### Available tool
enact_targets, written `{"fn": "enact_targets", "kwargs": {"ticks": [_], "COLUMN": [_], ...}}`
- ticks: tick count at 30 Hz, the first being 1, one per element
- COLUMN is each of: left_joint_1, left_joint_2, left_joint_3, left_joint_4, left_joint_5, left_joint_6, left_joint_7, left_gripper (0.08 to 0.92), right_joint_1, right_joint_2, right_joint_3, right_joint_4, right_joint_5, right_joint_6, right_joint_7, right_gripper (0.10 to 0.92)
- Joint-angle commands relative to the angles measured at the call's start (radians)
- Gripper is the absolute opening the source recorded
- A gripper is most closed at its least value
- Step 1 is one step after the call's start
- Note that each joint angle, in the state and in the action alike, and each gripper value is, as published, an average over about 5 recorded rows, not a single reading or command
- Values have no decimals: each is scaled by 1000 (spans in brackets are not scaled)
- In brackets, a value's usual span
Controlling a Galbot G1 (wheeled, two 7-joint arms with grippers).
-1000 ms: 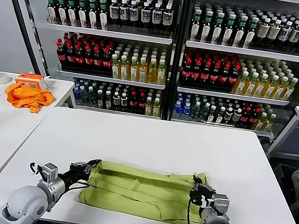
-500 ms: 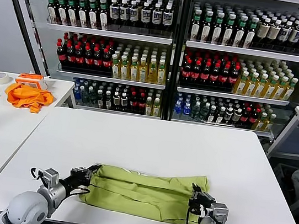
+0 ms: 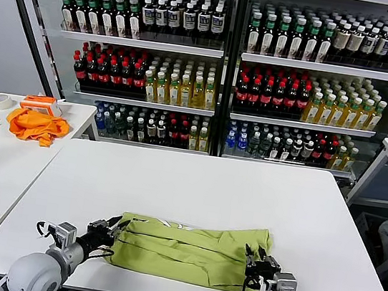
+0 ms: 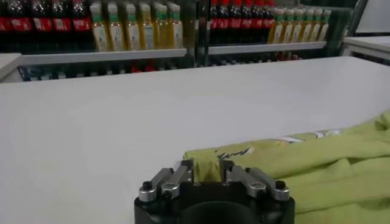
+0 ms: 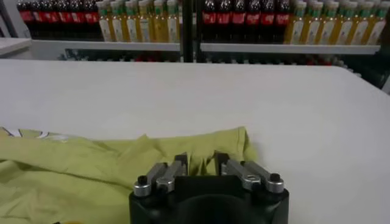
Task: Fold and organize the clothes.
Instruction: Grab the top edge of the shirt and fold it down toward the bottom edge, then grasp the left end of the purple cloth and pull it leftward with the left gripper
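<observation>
White table (image 3: 196,182) lies bare beyond folded T-shirt (image 3: 186,249) near its front edge.

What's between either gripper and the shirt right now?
Nothing visible. The left gripper sits at the shirt's left end, the right gripper at its right end, each right against the cloth on the bare table.

White tables (image 3: 195,189) before glass-fronted bottle coolers (image 3: 223,63).

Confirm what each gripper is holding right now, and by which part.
Neither is holding anything. Left gripper is at the T-shirt's left end, right gripper at its right end.
</observation>
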Motion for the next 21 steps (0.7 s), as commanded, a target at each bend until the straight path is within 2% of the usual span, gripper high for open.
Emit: {"fn": "enact_targets", "kwargs": {"ticks": [1, 3, 6, 11, 15, 21], "left_joint_1": [10, 11, 20, 41, 44, 28], "left_joint_2": [-28, -45, -66, -77, -79, -99], "left_joint_3": [22, 46, 68, 80, 78, 87], "left_joint_4": [-65, -70, -74, -74, -66, -51], "left_joint_5": [-117, -147, -168, -167, -161, -137], "left_joint_6": [-43, -52, -31, 0, 7, 14], "left_joint_7": [-222, -307, -387, -438, -440, -432], "left_gripper": [433, 494, 581, 727, 808, 822], "right_joint_1": [-63, -68, -69, -66, -58, -54], "right_joint_2": [-7, -6, 5, 16, 19, 16], "right_joint_3": [94, 112, 120, 107, 104, 112], "right_joint_4": [16, 17, 17, 8, -2, -10], "right_joint_5": [-4, 1, 2, 1, 0, 2], "right_joint_6": [8, 9, 8, 8, 10, 11], "right_joint_7": [-14, -16, -16, -18, -19, -20], "right_gripper": [517, 578, 664, 793, 821, 823]}}
